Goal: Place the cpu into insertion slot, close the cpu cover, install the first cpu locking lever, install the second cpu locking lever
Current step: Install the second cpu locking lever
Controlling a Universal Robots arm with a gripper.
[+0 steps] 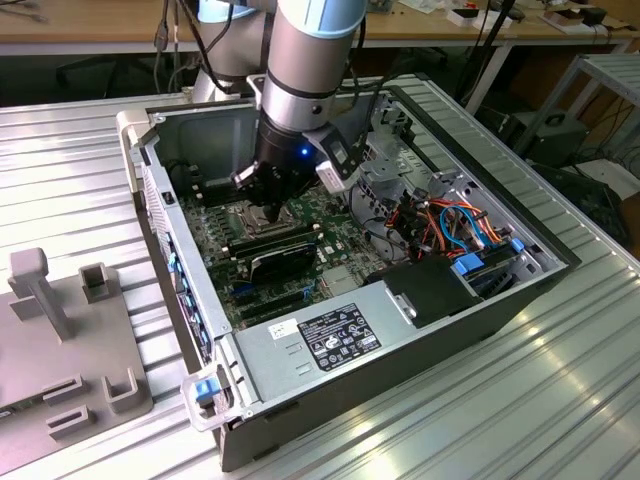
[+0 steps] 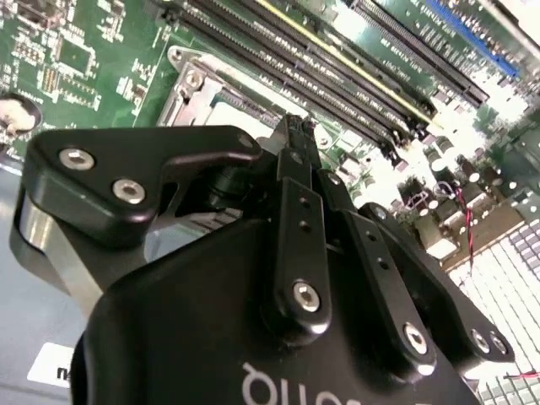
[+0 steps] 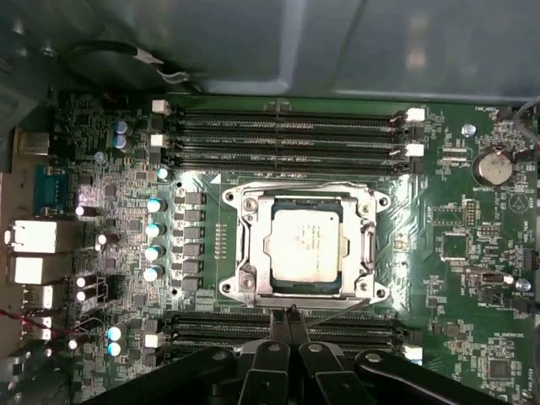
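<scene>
The cpu (image 3: 307, 245) sits in the slot (image 3: 253, 291) with the cover (image 3: 368, 240) down over it, its silvery top showing through the window. The fingers (image 3: 288, 325) are pressed together, holding nothing, tips at the cover's near edge. A thin lever (image 3: 337, 312) appears to run along that edge, crosswise to the fingers.

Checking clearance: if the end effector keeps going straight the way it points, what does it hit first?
Probably the near edge of the cpu cover; the end effector tips sit just off it. Depth unclear.
</scene>
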